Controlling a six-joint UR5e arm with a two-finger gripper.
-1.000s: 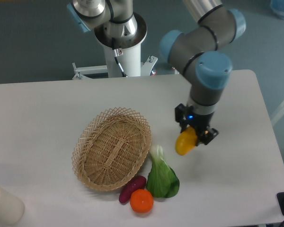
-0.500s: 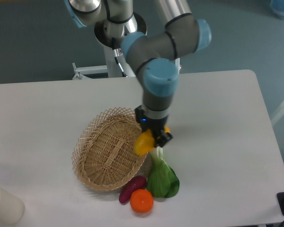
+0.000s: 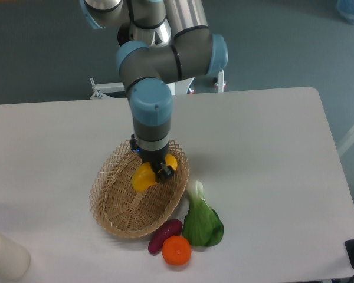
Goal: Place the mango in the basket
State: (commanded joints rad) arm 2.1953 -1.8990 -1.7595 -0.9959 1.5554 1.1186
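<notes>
Our end effector is gripping the mango above the basket; we are aiming to lower gently to its middle before releasing.

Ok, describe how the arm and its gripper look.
The arm is made of silver-grey tube segments joined by rounded joints with light blue caps. A thin cable runs down its white base column. The gripper is small and black, with a tiny blue light on its body.
</notes>
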